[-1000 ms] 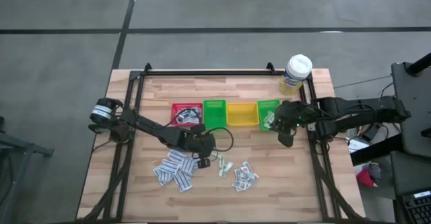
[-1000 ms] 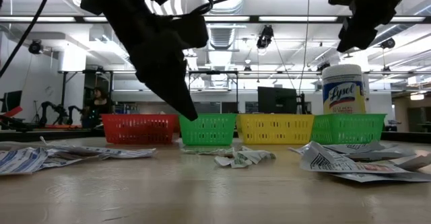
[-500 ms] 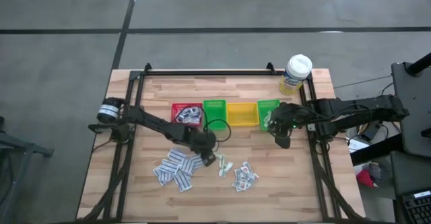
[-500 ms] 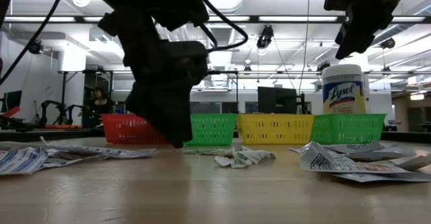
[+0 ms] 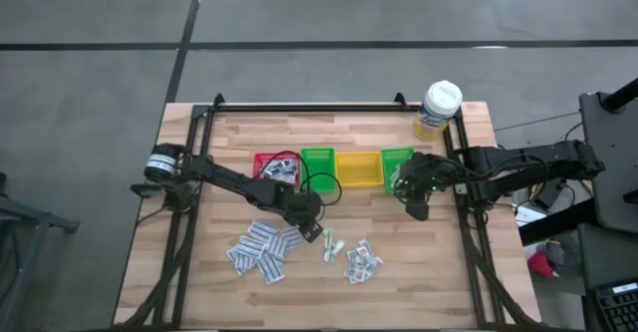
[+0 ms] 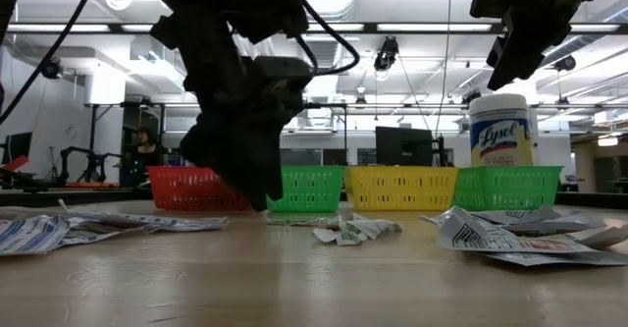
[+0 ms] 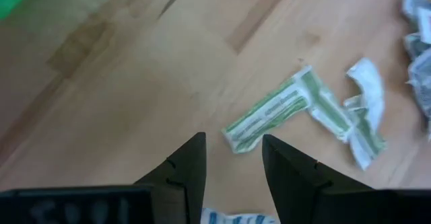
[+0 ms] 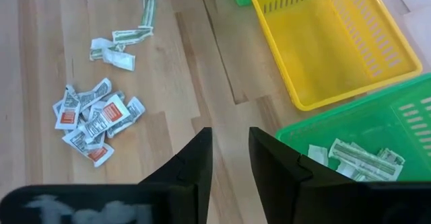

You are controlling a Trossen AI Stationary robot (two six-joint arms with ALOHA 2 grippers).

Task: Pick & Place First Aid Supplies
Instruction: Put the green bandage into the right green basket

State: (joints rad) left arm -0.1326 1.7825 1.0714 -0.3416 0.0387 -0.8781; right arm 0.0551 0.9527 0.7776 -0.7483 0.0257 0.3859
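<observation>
Loose white packets lie flat on the wooden table in three groups: a blue-print pile [image 5: 261, 249], a few green-print strips [image 5: 331, 244] and a red-print pile [image 5: 362, 262]. My left gripper [image 5: 313, 233] is low over the table and open. In its wrist view the fingertips [image 7: 232, 158] stand on either side of the near end of one green-print strip [image 7: 276, 109]; I cannot tell whether they touch it. My right gripper [image 5: 417, 210] hangs open and empty [image 8: 230, 150] just in front of the right-hand green bin [image 5: 397, 166], well above the table.
Red [image 5: 276, 168], green [image 5: 318, 166], yellow [image 5: 358, 167] and green bins stand in a row behind the packets. The right-hand green bin holds green-print packets [image 8: 353, 158]; the yellow bin [image 8: 330, 35] shows nothing inside. A white-capped bottle [image 5: 439, 108] stands at the far right corner.
My left gripper has sunk toward the table and gone a little toward the near edge, toward the green-print strips, rolling about its own axis as it went. The packets have stayed where they were.
</observation>
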